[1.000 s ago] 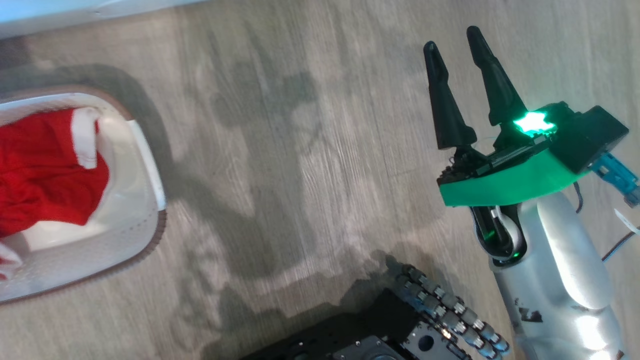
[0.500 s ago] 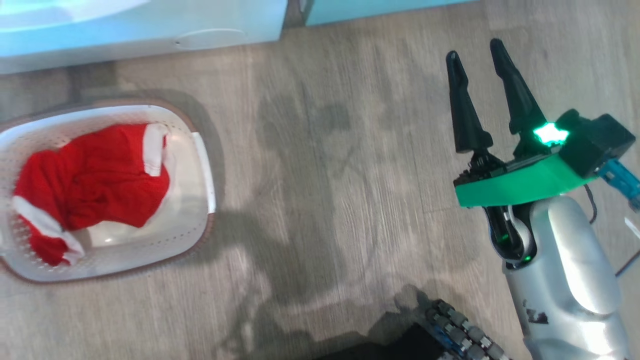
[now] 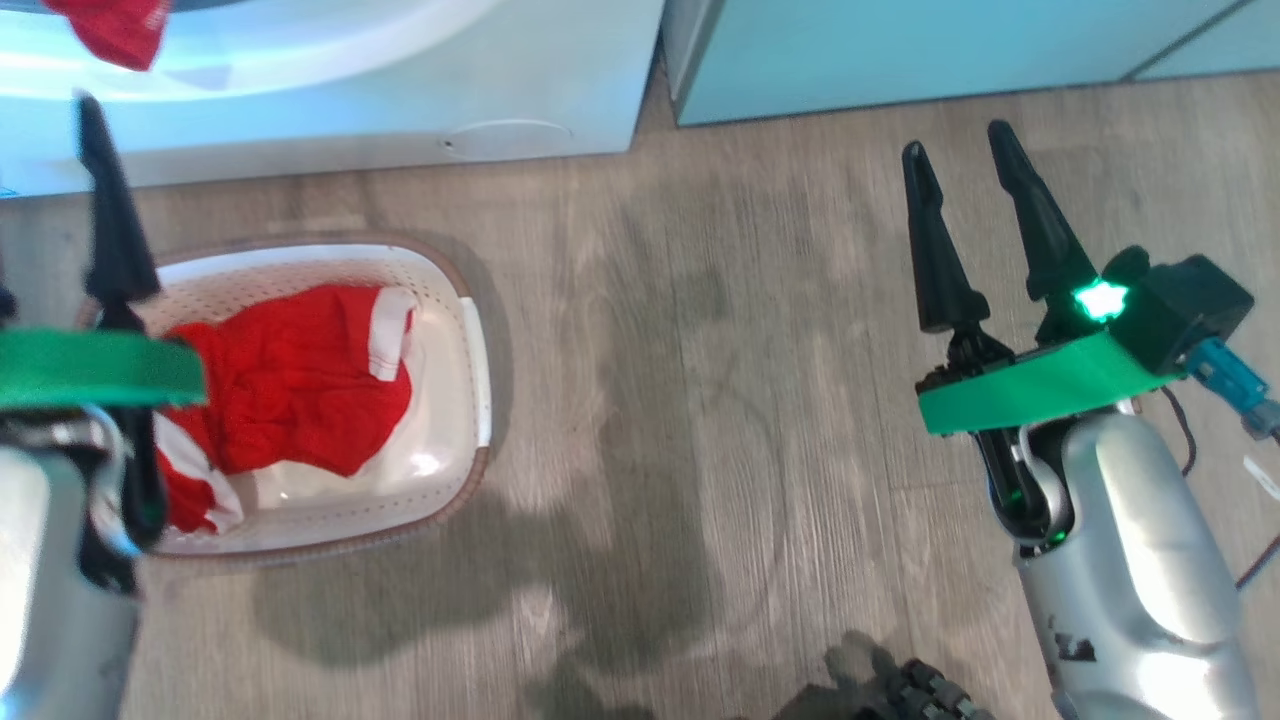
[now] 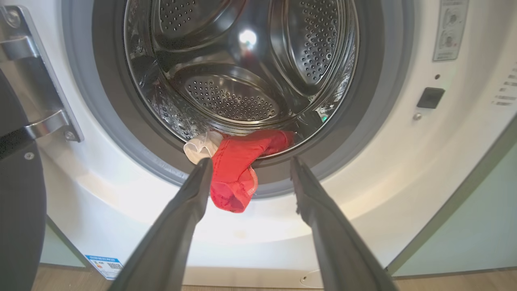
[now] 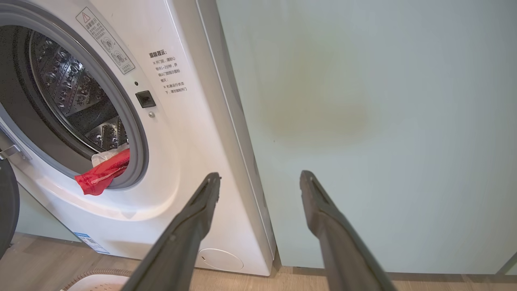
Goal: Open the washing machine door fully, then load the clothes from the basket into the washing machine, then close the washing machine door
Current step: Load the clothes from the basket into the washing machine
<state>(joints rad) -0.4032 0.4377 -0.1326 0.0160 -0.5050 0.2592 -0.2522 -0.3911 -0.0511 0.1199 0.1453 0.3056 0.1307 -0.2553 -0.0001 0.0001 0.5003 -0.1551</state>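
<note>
The cream basket [image 3: 478, 340] stands on the floor in front of the washing machine [image 3: 400, 90], with red and white clothes [image 3: 290, 385] bundled inside it. Another red garment [image 4: 234, 178] hangs over the lip of the steel drum, partly out over the grey seal. The washing machine door [image 4: 16, 210] is swung open to the left on its metal hinge [image 4: 32, 89]. My left gripper [image 4: 250, 161] is open and empty, pointing at the drum mouth from above the basket's left end. My right gripper [image 3: 957, 140] hovers open and empty over the floor, facing the cabinet.
A pale teal cabinet [image 5: 363, 121] stands right of the washer. Low on the washer front are a round flap [image 3: 505, 137] and a blue sticker [image 4: 103, 264]. Wood floor lies between basket and right arm. My dark base [image 3: 920, 690] shows at the bottom edge.
The head camera has swung, bringing the whole basket, the washer front and the left arm into the picture. Both grippers stay open.
</note>
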